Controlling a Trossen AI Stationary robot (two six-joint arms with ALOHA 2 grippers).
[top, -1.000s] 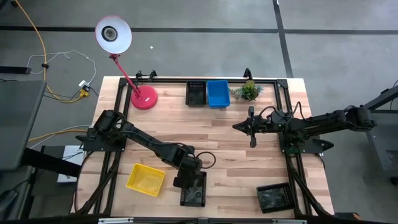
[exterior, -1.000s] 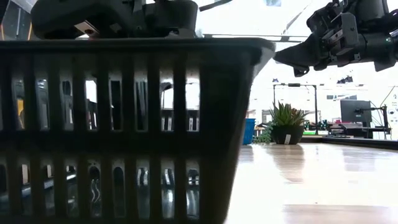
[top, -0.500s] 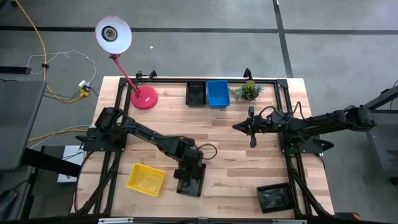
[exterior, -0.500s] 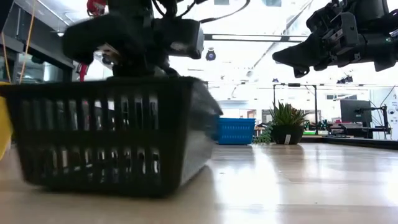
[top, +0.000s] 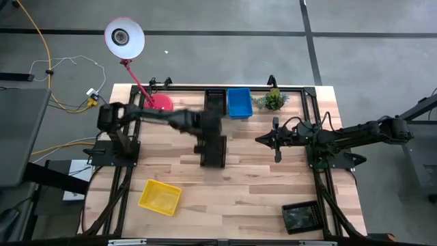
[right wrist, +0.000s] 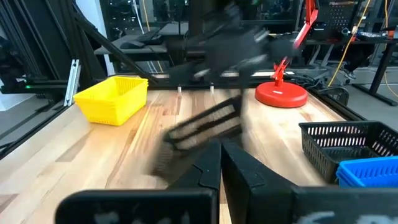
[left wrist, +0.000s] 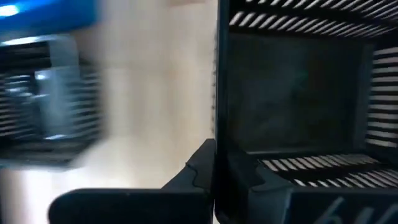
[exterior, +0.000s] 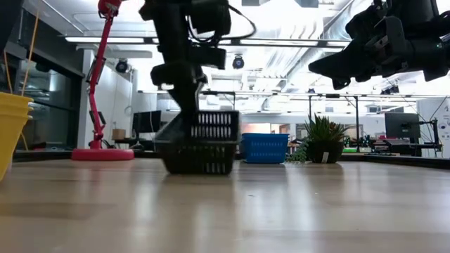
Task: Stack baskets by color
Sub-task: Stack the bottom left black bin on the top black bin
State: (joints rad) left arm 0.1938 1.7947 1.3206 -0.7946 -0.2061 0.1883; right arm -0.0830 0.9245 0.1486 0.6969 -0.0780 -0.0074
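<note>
Wooden table (top: 259, 184) bears yellow basket (top: 160, 197) and pink lamp (top: 158, 106).

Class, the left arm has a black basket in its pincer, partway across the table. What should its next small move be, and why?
Probably carry it on toward the black basket at the far edge, then lower it in. The left pincer is shut on the carried black basket, which sits short of that one and beside no match; the blue basket is the wrong colour. The right pincer waits, shut.

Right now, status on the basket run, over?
Left gripper shut on black basket, carried mid-table toward black basket at the back. Right gripper shut, idle, empty. Path looks open.
</note>
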